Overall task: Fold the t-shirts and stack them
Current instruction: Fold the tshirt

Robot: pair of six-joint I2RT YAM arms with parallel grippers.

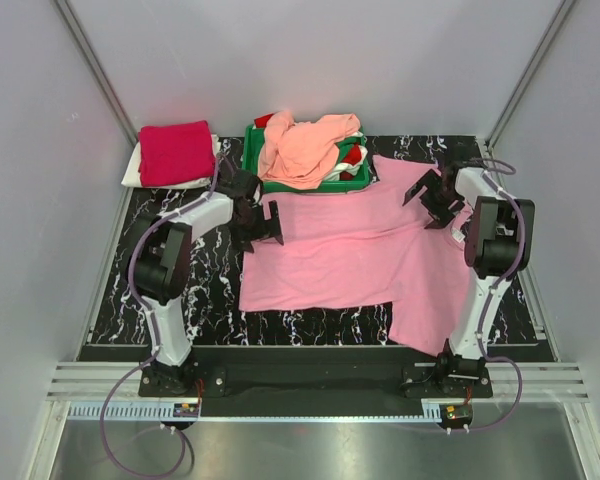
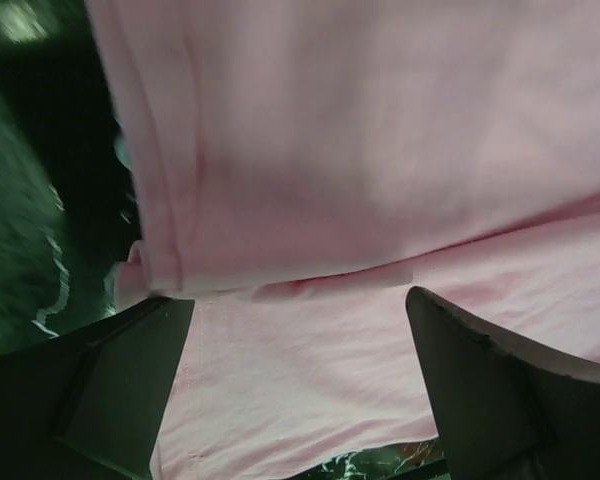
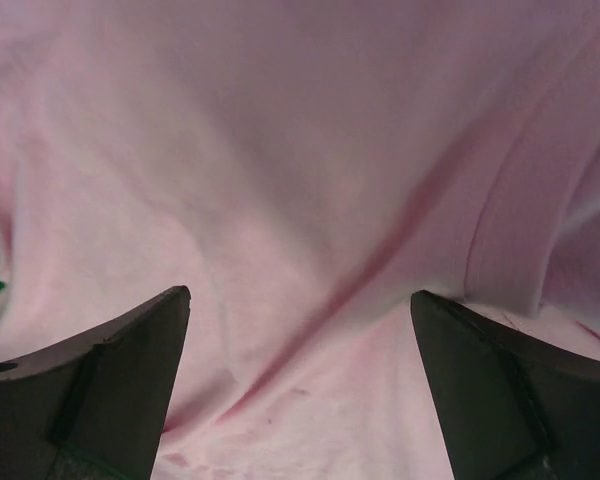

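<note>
Pink tee (image 1: pixel 350 260), spread on the table (image 1: pixel 210 290), is light & limp, likely to bunch, so pinch its far-left/far-right edges, where left gripper (image 1: pixel 268 224) & right gripper (image 1: pixel 432 198) hover w/ jaws wide open, empty.

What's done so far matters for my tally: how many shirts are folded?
2: a crimson shirt at the far left, lying on a white shirt. Others could be hidden between them.

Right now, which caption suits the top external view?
Open left gripper and open right gripper above a spread pink t-shirt; folded crimson t-shirt and green tray behind.
</note>
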